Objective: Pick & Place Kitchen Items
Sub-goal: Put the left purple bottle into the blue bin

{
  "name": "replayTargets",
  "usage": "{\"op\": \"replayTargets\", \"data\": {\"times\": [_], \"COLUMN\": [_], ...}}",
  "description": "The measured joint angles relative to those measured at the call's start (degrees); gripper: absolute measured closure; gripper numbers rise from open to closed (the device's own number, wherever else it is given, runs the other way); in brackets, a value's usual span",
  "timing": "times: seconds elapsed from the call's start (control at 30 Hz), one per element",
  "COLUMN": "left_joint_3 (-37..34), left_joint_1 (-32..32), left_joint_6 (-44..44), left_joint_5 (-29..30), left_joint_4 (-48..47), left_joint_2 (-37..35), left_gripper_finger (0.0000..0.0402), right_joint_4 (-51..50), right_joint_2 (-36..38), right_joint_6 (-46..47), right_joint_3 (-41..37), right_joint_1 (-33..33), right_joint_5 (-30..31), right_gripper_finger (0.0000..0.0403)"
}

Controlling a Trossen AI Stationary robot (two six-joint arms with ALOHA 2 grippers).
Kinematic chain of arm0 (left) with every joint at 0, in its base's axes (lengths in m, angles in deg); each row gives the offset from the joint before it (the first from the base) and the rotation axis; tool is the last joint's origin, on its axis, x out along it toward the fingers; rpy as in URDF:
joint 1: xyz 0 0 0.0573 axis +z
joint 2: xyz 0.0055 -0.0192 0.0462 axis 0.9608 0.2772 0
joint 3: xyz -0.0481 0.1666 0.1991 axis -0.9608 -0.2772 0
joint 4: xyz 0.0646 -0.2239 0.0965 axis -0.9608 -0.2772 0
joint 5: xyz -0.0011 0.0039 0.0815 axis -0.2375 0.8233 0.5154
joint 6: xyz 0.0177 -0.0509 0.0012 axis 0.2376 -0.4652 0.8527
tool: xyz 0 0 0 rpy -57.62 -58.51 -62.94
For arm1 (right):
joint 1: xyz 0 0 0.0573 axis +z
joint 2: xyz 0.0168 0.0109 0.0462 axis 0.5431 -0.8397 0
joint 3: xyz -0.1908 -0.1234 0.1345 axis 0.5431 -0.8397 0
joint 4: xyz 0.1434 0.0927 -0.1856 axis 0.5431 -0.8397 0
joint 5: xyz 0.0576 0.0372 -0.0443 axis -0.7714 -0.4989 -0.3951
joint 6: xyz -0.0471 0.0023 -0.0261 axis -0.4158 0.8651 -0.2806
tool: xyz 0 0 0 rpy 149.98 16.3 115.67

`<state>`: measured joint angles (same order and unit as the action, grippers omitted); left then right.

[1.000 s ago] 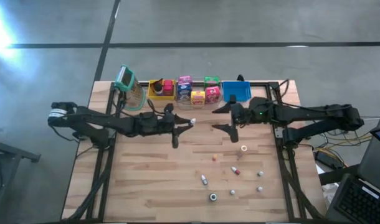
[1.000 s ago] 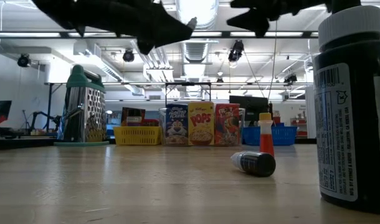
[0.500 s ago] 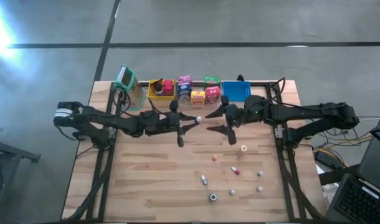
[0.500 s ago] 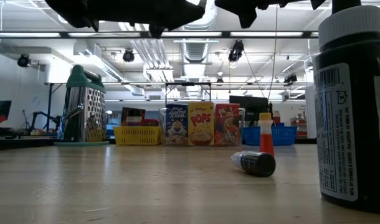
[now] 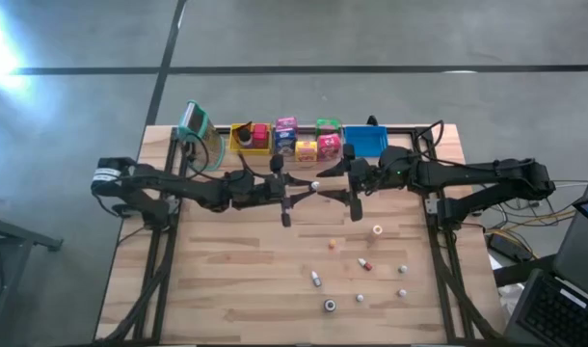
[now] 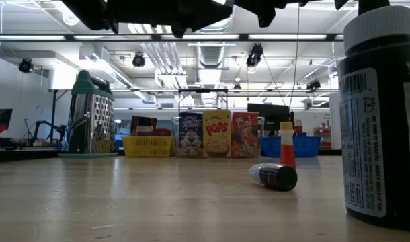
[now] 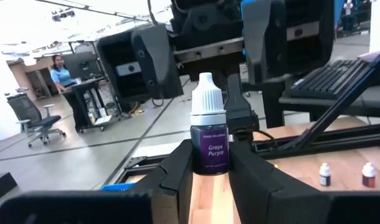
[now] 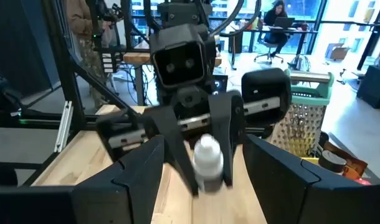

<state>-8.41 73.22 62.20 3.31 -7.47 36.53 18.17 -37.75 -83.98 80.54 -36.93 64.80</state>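
L tool clenched on purple-label bottle, has moved R to mid-tabletop, held aloft | R tool has come in to meet it, fingers apart either side of bottle cap, narrowing, no grip yet | means: handover L→R looks imminent | blue bin near behind R arm

Bottle in left hand, right hand opposite.
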Motion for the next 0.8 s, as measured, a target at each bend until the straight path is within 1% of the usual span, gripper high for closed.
{"op": "replayTargets", "data": {"times": [0.2,0.47,0.63,0.8], "left_joint_3": [3.3,3.3,3.3,3.3], "left_joint_1": [0.1,0.2,0.2,0.2], "left_joint_6": [1.2,1.6,1.6,1.7], "left_joint_5": [0.0,0.0,-0.2,-0.4], "left_joint_4": [0.1,0.3,0.0,0.0], "left_joint_2": [3.0,2.1,2.1,2.1], "left_gripper_finger": [0.0307,0.0307,0.0307,0.0307], "right_joint_4": [-0.2,-0.3,-0.3,-0.3], "right_joint_2": [0.0,0.2,0.3,0.3], "right_joint_6": [-0.2,-1.3,-1.8,-2.4], "right_joint_3": [0.0,0.0,-0.1,-0.1], "right_joint_1": [0.0,0.0,0.0,0.0], "right_joint_5": [0.0,0.0,0.0,0.1], "right_gripper_finger": [0.0201,0.0234,0.0270,0.0317]}}
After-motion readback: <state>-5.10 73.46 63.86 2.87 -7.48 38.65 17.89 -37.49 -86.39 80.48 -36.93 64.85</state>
